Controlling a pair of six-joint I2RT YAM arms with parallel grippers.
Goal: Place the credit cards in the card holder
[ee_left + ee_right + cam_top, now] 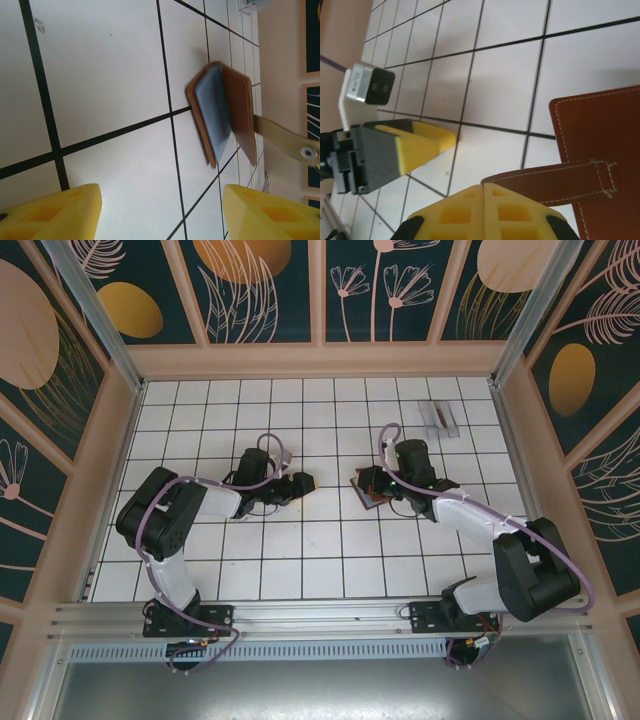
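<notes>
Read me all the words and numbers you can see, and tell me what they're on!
No word or number here can be read.
Small camera box: a tiny mark on its silver side, too blurred to read.
Credit cards: too small to read anything.
Card holder: plain brown leather with stitching, no brand or lettering showing.

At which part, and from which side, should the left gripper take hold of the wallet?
Grip the free edge of the blue-lined flap, coming from the left. The wallet stands tilted, half open toward the open left gripper, and the shut right gripper seems to pinch its strap on the far side.
</notes>
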